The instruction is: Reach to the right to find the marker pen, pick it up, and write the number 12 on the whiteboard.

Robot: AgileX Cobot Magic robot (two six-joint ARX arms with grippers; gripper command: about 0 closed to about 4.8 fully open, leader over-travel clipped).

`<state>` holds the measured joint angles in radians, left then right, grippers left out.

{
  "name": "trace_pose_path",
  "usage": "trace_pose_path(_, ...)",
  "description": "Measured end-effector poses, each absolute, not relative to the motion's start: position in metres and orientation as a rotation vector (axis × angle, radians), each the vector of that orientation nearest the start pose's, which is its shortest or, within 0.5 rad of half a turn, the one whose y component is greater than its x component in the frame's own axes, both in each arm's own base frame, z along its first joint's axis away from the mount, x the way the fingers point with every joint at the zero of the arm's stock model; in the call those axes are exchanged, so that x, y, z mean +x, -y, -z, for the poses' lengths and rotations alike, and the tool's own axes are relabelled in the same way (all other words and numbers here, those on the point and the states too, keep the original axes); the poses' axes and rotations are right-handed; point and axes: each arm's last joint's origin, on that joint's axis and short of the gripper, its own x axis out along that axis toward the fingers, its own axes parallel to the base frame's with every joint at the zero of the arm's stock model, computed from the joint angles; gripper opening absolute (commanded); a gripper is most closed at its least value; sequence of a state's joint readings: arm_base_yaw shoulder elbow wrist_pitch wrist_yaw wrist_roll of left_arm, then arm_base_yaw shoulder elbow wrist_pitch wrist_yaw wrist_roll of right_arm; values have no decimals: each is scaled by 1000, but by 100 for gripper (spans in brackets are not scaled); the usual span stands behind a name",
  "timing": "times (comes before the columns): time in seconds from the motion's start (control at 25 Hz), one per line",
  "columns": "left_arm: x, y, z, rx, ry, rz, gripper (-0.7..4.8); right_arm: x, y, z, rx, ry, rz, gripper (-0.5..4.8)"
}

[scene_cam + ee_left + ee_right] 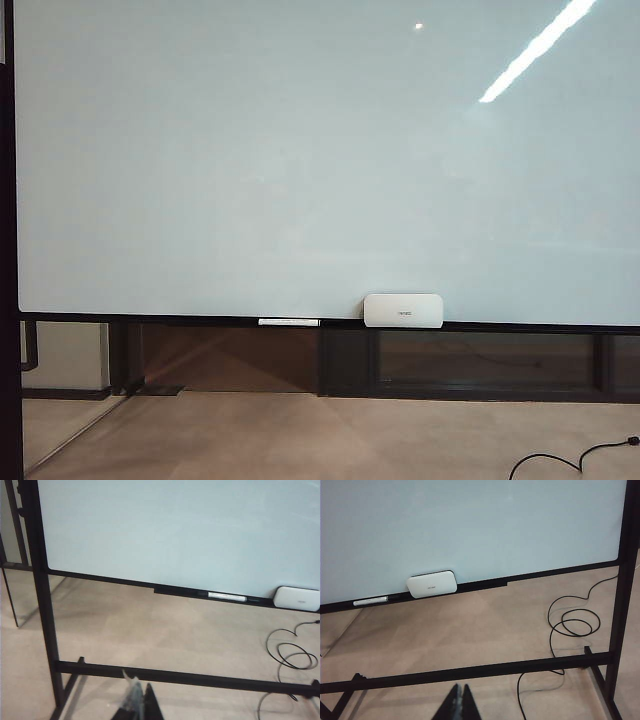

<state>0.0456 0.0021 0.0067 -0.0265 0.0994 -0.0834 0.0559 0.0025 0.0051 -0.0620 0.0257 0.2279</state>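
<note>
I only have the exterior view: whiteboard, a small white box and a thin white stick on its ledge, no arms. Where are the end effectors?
Observer: The right end effector shows only in its wrist view, shut and empty, facing the whiteboard.
Operator: And the left one?
Observer: The left end effector also looks shut and holds nothing, in the left wrist view.
Operator: Does any marker pen show off to the side?
Observer: None in any view. The right wrist view adds only a coiled black cable on the floor below the board.
</note>
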Motion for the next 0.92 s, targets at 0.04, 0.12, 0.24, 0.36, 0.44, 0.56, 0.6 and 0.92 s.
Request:
trace_pose_path(0.04, 97, -1, -163, -85, -27, 69, -5, 97, -5, -159, 226, -62, -22, -6)
trace_pose_path(0.12, 97, 1, -163, -86, -31, 135, -5, 97, -5, -159, 224, -62, -18, -6)
trace_pose_path(0.24, 96, 7, -165, -73, -17, 342, -5, 97, -5, -159, 221, -62, -18, -6)
trace_pose_path(0.36, 94, 10, -168, -58, 10, 469, -5, 97, -5, -160, 226, -54, -25, -6)
trace_pose_path(0.44, 94, 11, -168, -58, 8, 515, -5, 97, -5, -163, 229, -25, -34, -5)
trace_pose_path(0.56, 92, 13, -168, -66, 8, 591, -5, 97, -5, -168, 233, 24, -52, -6)
trace_pose_path(0.6, 92, 14, -169, -73, 16, 606, -5, 97, -5, -169, 233, 39, -55, -6)
trace_pose_path(0.92, 89, 15, -187, -155, 148, 652, -5, 94, -5, -191, 248, 213, -74, -6)
